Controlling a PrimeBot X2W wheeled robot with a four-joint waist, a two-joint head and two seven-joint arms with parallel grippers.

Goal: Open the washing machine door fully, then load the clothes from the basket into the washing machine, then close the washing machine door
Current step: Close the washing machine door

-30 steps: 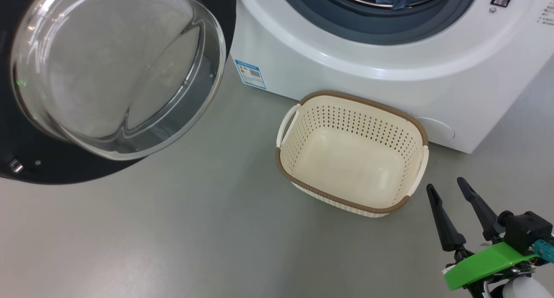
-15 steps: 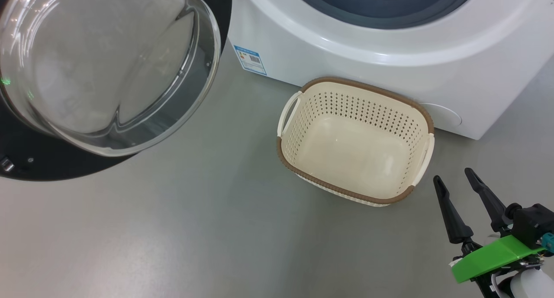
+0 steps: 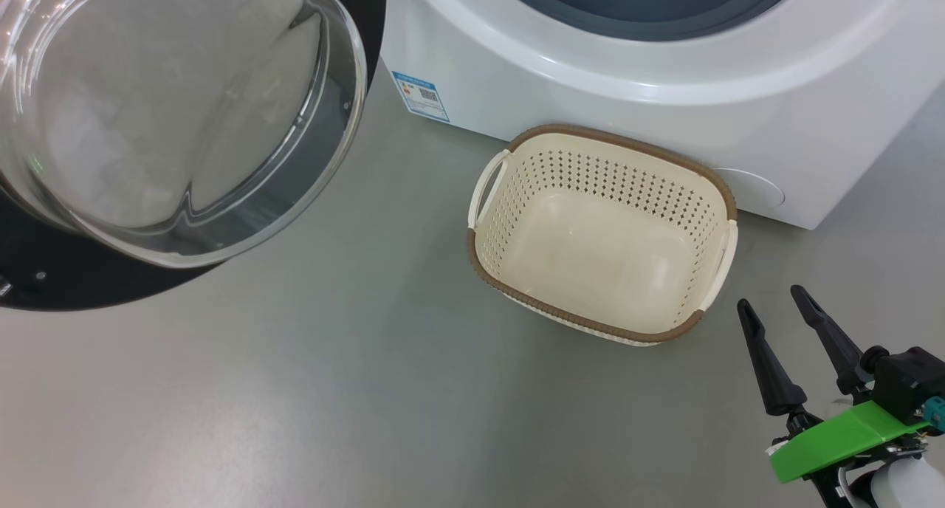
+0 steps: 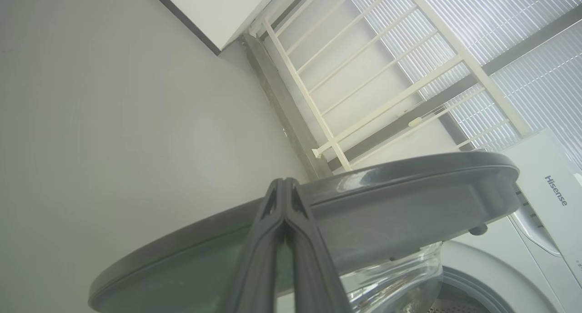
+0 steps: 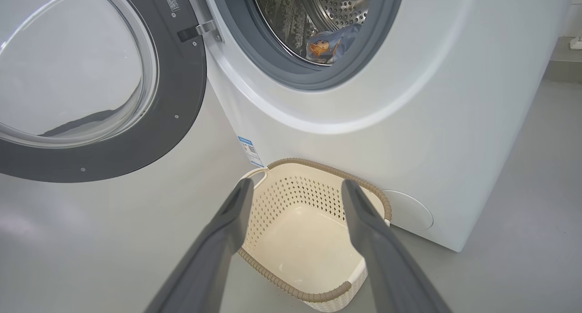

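Head view: smooth grey floor [image 3: 295,404] under basket [image 3: 613,190] and washing machine [image 3: 590,87].

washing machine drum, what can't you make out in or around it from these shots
- Right wrist view: one blue printed garment lies low in the drum; the grey gasket hides the rest, so the count is unclear.
- Head view: the top edge cuts off the washing machine opening.
- Left wrist view: the left hand overlaps the washing machine door rim; contact cannot be told.
- Head view: the blue label print is too small.
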